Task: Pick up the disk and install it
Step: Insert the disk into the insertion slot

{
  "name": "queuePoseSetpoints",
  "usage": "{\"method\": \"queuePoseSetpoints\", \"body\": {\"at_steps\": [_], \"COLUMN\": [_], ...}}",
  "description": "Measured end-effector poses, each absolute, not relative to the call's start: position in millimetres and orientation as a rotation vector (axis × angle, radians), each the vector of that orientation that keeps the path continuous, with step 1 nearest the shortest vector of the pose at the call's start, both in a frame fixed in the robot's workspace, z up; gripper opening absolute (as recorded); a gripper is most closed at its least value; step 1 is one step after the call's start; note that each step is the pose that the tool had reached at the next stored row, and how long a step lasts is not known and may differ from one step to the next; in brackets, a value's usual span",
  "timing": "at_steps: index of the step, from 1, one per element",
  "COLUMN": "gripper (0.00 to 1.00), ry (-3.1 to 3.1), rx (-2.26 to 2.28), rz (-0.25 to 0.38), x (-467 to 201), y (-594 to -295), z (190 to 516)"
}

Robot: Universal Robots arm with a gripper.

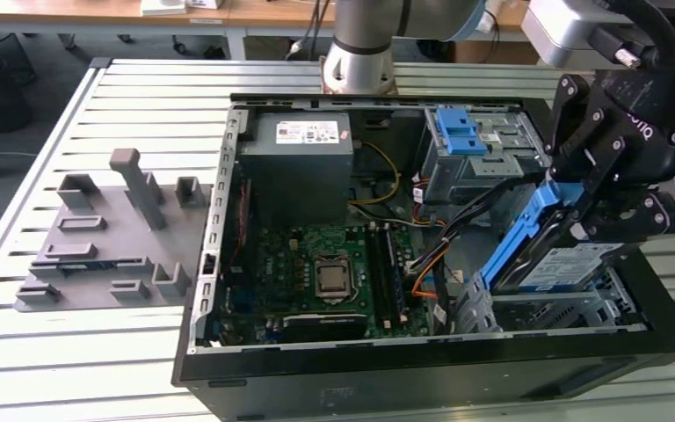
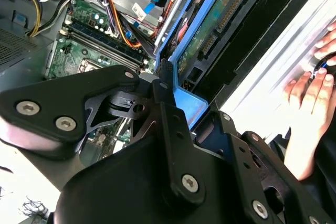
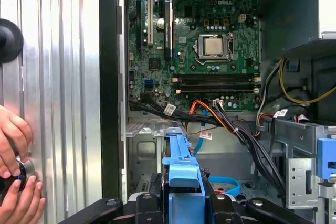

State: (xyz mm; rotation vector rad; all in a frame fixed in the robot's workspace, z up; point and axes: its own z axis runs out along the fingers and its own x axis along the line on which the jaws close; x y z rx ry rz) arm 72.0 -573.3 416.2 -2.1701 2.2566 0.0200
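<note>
While the black end effector (image 1: 582, 214) hangs over one corner of the open black computer case (image 1: 431, 374), I find it clenched on the blue end handle of the flat silver-grey disk (image 1: 555, 264), which has a white-and-blue label and a blue plastic carrier frame. In the first wrist view its black fingers (image 3: 156, 198) press that handle from both sides.

The disk hangs below the end effector, steeply tilted and clear of the counter (image 1: 68, 352). Its lower end reaches the bare metal drive bay (image 1: 548, 312) directly underneath. I cannot tell whether it has entered the bay's rails.

Beside and below the end effector, deeper in the case, lies the green motherboard (image 1: 326, 264). Beyond it stands the grey power supply box (image 1: 296, 167). A metal drive cage with a blue latch bracket (image 1: 460, 132) sits just behind the end effector.

Outside the case wall, well apart from the end effector, a person's hand (image 3: 16, 171) rests on the slatted metal counter, over a small round object. A grey plastic fixture plate (image 1: 103, 246) lies on the counter on the far side of the case.
</note>
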Motion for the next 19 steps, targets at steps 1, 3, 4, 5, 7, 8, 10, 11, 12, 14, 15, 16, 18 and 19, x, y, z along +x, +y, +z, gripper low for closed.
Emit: {"method": "queuePoseSetpoints", "body": {"at_steps": [1,3,4,5,7,8,10,11,12,14,15,16,18,19], "gripper": [0.36,0.36,0.36,0.36,0.36,0.36,0.36,0.36,0.36,0.36,0.36,0.36,0.36,0.36], "ry": [2.257,2.257,2.257,2.257,2.257,2.257,2.257,2.257,2.257,2.257,2.257,2.257,2.257,2.257], "rx": [-2.170,-2.170,-2.170,-2.170,-2.170,-2.170,-2.170,-2.170,-2.170,-2.170,-2.170,-2.170,-2.170,-2.170], "rz": [0.020,0.020,0.020,0.020,0.020,0.020,0.020,0.020,0.020,0.020,0.020,0.020,0.020,0.020], "x": [72,72,72,72,72,72,72,72,72,72,72,72,72,72], "y": [-573,-573,-573,-573,-573,-573,-573,-573,-573,-573,-573,-573,-573,-573], "z": [416,414,414,413,412,411,410,409,409,407,407,406,405,404]}}
